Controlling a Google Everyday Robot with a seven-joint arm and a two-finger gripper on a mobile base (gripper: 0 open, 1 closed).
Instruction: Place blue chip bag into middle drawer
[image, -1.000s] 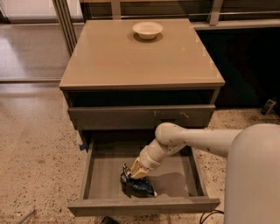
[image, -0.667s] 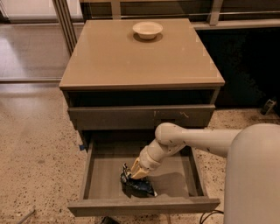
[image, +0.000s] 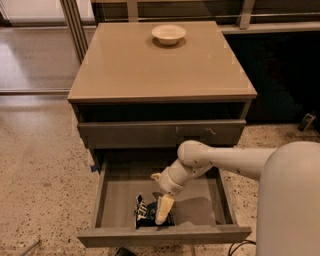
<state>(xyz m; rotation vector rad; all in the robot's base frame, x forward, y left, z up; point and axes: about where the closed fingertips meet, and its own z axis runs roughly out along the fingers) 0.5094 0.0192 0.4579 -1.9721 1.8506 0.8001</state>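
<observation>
The blue chip bag lies on the grey floor of the open middle drawer, near its front edge, with the white and black print facing up. My gripper reaches down into the drawer from the right and rests over the right part of the bag, touching it. My white arm comes in over the drawer's right side.
The shut drawer with small white scuffs sits just above the open one, close over my arm. A cream bowl stands at the back of the cabinet top. My white body fills the right front. Speckled floor lies to the left.
The gripper has opened fully, staying almost in place. The bag now lies flatter on the drawer floor, showing more to the gripper's left.
</observation>
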